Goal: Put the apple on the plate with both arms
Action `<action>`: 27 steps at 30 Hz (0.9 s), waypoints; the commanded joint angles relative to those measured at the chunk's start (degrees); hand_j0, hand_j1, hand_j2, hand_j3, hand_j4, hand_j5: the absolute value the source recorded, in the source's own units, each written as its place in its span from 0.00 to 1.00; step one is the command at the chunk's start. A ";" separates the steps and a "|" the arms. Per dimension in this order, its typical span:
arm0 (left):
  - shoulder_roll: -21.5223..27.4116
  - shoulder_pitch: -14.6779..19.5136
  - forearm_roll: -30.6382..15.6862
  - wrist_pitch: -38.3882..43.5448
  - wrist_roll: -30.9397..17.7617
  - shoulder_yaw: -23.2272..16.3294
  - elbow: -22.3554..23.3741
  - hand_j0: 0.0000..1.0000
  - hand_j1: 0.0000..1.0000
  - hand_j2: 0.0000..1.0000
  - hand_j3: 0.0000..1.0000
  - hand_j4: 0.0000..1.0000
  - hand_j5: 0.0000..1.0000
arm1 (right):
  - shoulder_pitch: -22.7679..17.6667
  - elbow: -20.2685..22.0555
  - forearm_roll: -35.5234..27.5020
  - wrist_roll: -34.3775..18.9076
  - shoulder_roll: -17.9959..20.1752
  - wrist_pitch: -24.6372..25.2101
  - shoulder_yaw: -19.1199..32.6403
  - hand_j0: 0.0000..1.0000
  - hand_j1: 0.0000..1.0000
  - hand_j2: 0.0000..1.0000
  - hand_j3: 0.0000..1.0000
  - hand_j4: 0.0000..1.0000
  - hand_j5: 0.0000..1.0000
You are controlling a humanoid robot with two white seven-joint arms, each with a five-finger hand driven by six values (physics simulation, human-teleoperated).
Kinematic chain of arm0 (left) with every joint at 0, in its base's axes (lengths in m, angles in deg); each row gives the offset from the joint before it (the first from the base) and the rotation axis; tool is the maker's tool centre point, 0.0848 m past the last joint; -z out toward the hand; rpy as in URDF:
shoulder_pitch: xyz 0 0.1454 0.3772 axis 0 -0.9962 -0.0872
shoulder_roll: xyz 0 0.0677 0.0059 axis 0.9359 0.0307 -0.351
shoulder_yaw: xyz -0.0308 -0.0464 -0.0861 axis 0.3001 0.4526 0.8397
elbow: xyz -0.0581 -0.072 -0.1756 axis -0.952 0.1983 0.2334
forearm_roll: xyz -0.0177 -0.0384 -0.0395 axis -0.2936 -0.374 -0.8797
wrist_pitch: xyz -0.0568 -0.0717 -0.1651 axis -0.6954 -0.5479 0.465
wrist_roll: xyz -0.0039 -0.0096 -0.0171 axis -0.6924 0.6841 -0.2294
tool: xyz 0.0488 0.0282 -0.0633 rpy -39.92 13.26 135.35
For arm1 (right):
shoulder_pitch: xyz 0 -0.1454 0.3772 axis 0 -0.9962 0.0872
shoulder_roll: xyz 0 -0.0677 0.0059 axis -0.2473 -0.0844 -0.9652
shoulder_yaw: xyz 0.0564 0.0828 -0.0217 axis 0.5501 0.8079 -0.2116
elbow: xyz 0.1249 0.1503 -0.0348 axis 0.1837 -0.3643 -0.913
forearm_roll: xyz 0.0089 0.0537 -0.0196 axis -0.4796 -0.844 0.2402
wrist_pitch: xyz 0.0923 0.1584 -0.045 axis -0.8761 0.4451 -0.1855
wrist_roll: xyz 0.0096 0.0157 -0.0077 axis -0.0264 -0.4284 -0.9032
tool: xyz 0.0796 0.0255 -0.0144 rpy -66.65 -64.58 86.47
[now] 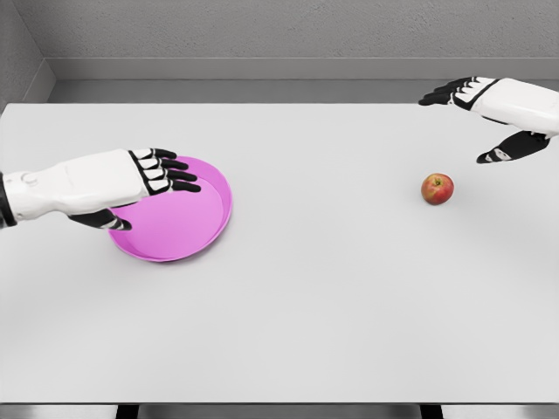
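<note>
Pink plate (pixel 188 229) holding nothing, left hand (pixel 153 175) spread above it, apple (pixel 438 188) apart, right hand (pixel 489 113) spread, ungrasping

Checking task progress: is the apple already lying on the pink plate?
No, the apple sits on the bare table far to the right of the plate, with neither robot hand touching it.

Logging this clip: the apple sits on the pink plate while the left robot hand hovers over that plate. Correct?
Not quite. The head view shows the apple on the bare table, right of the pink plate and apart from it. The left robot hand does hover over that plate.
</note>
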State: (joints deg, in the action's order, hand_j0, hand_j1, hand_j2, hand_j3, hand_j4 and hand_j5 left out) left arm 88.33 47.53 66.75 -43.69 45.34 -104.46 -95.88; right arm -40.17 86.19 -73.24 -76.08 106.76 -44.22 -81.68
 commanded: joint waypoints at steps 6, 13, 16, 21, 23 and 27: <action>-2.41 -0.35 -0.35 0.11 -1.05 -0.07 0.04 1.00 1.00 1.00 1.00 1.00 1.00 | -0.79 0.11 -0.44 0.03 0.41 0.17 -1.06 1.00 1.00 1.00 1.00 1.00 1.00; -2.76 0.18 -0.35 0.11 -3.08 0.10 0.04 1.00 1.00 1.00 1.00 1.00 1.00 | -3.08 -2.43 -4.04 0.03 3.84 0.17 -6.33 1.00 1.00 1.00 1.00 1.00 1.00; -2.85 0.18 -0.35 0.11 -2.99 0.37 -0.04 1.00 1.00 1.00 1.00 1.00 1.00 | -3.08 -2.61 -6.33 0.03 4.54 0.17 -8.62 1.00 1.00 1.00 1.00 1.00 1.00; -2.58 0.70 -0.35 0.11 -2.99 0.10 -0.04 1.00 1.00 1.00 1.00 1.00 1.00 | -2.90 -3.58 -6.33 0.03 4.02 0.17 -11.17 1.00 1.00 1.00 1.00 1.00 1.00; -2.58 1.41 -0.35 0.11 -2.99 -0.25 0.04 1.00 1.00 1.00 1.00 1.00 1.00 | -2.46 -4.28 -6.33 0.03 3.58 0.17 -12.14 1.00 1.00 1.00 1.00 1.00 1.00; -2.58 1.41 -0.44 0.11 -2.90 0.01 0.04 1.00 1.00 1.00 1.00 1.00 1.00 | -1.23 -9.20 -5.98 0.03 1.03 0.17 -12.84 1.00 1.00 1.00 1.00 1.00 1.00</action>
State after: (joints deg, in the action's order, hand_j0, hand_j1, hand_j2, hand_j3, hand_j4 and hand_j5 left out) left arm 85.73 48.93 66.70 -43.71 42.34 -104.52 -95.84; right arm -41.23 79.19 -78.93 -76.07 108.80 -44.19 -93.91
